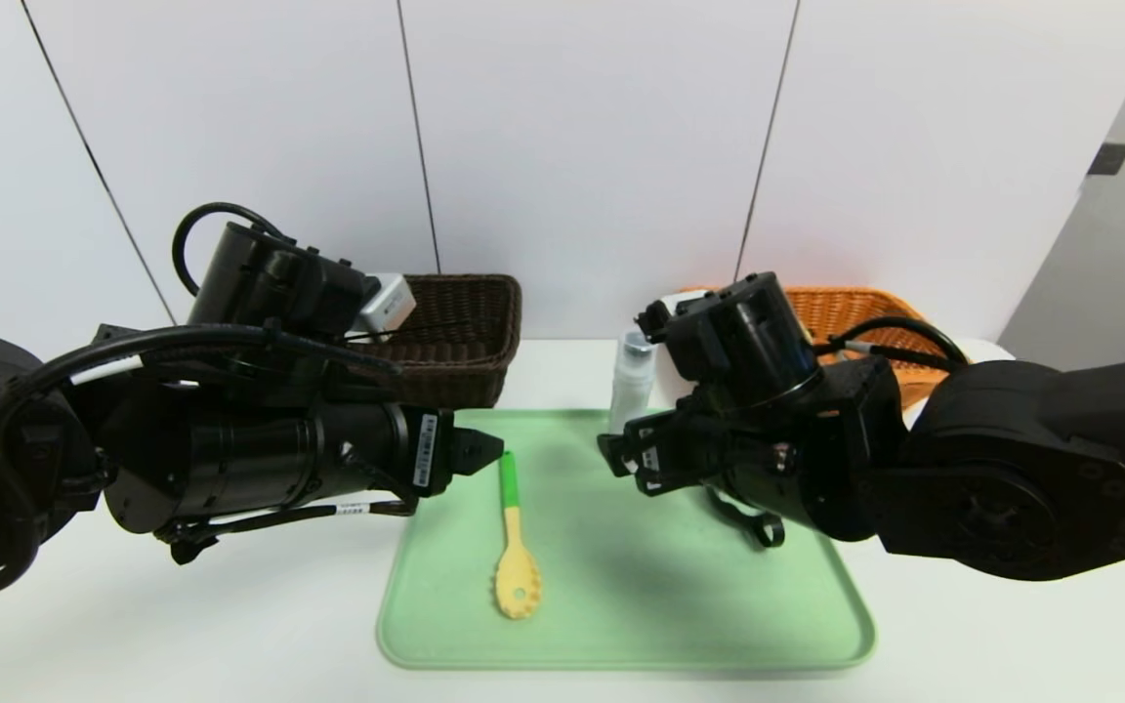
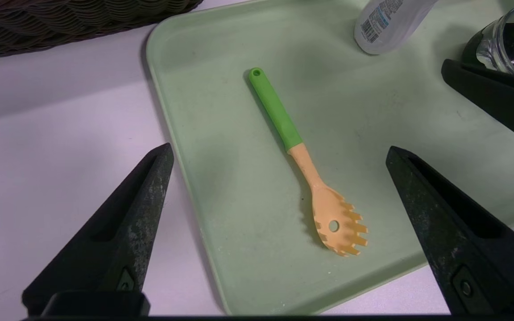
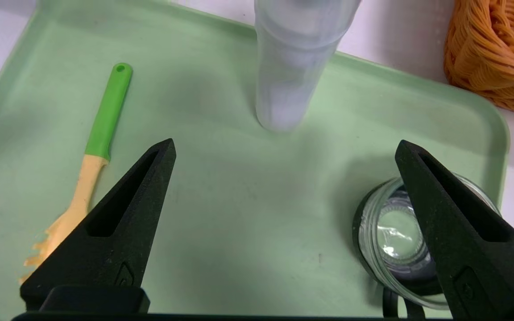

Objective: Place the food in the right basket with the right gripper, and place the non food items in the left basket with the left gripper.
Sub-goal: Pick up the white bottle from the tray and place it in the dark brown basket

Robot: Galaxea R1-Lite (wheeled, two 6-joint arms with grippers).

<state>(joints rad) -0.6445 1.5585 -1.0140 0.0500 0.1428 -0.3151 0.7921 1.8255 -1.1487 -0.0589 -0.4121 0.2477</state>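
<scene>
- Seemingly the food part is finished or hidden: no cake shows on the green tray [image 1: 621,625], and both baskets' insides are only partly visible.
- Still on the tray lie the slotted spoon [image 2: 304,160], the upright white bottle [image 3: 290,76] and the glass cup [image 3: 395,236].
- Behind stand the dark brown basket [image 1: 460,337] and the orange basket [image 1: 855,312].
- Left gripper [image 2: 279,232] hangs above the spoon, fingers spread, holding nothing.
- Right gripper [image 3: 283,223] hovers near the cup, fingers spread, empty.

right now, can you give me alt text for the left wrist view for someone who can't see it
A yellow slotted spoon with a green handle lies on a pale green tray, framed between the open black fingers of the left gripper hovering above it. A white bottle and a clear glass cup sit on the tray's far side, with a dark brown basket beyond the tray's corner.
</scene>
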